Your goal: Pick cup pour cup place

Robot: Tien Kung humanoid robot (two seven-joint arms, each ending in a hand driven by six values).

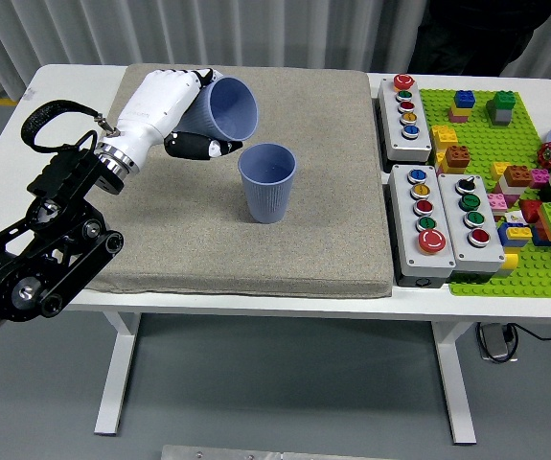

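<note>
My left hand (pixel 194 115) is shut on a blue ribbed cup (pixel 229 107), held in the air and tipped with its mouth pointing right and down. The rim hangs just above and left of a second blue cup (pixel 267 182), which stands upright on the grey mat (pixel 256 259). The white hand shell and black fingers wrap the tilted cup's left side. My right hand is not in view.
Three grey button boxes (pixel 409 105) (pixel 446 222) sit right of the mat. A green baseplate (pixel 486 144) with several toy bricks fills the table's right end. A person in dark clothes (pixel 471 34) stands at the far side.
</note>
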